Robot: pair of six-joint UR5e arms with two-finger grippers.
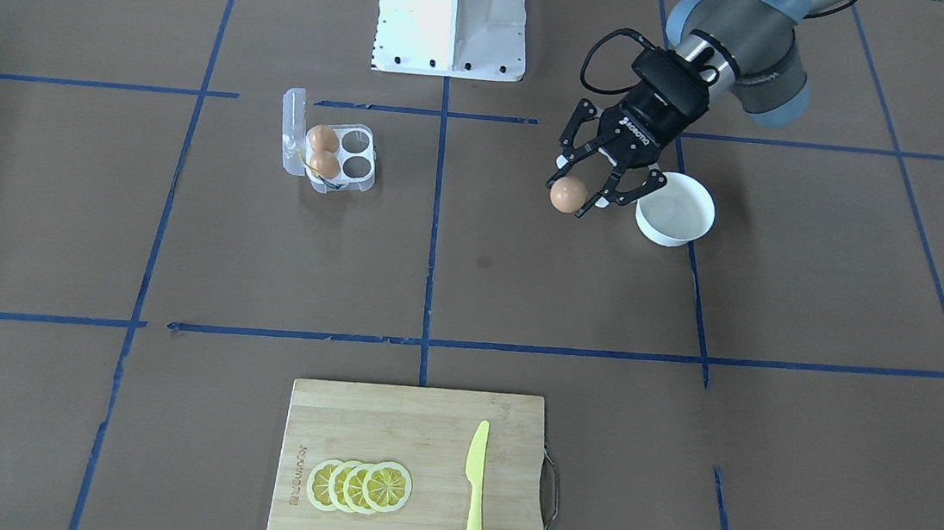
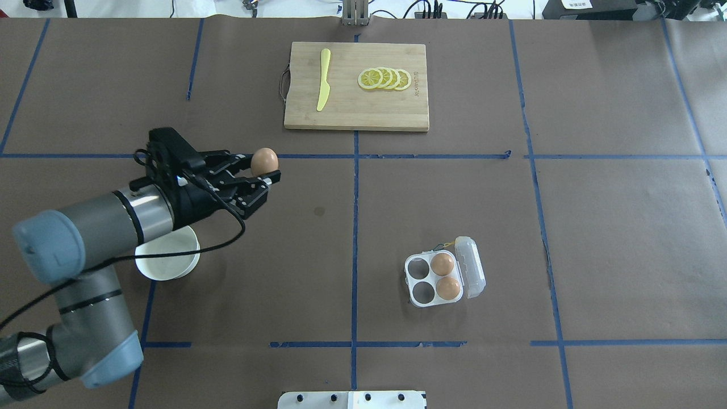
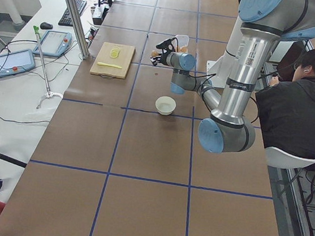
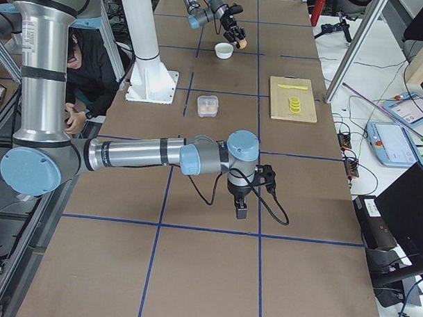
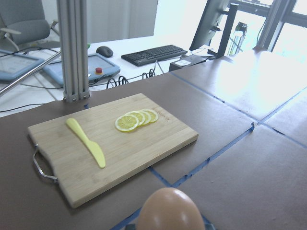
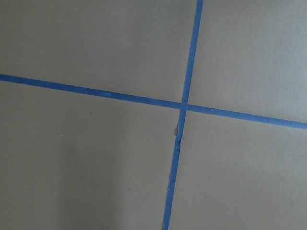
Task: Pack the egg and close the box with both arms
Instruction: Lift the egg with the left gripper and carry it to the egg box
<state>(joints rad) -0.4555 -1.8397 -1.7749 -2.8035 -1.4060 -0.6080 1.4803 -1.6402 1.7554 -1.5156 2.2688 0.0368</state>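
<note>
Robotics lab, taped table [image 2: 625,227], teach pendants [image 3: 7,61]

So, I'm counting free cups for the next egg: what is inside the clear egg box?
Two eggs fill the cups beside the open lid of the box; the other two cups are empty. The cup bottoms beneath the eggs are covered.

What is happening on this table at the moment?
The left pincer holds one egg in the air, near the white bowl. The box lies open, with two eggs in its cups and two cups empty. The right arm is far from the box; I cannot tell whether the right pincer is open.
</note>
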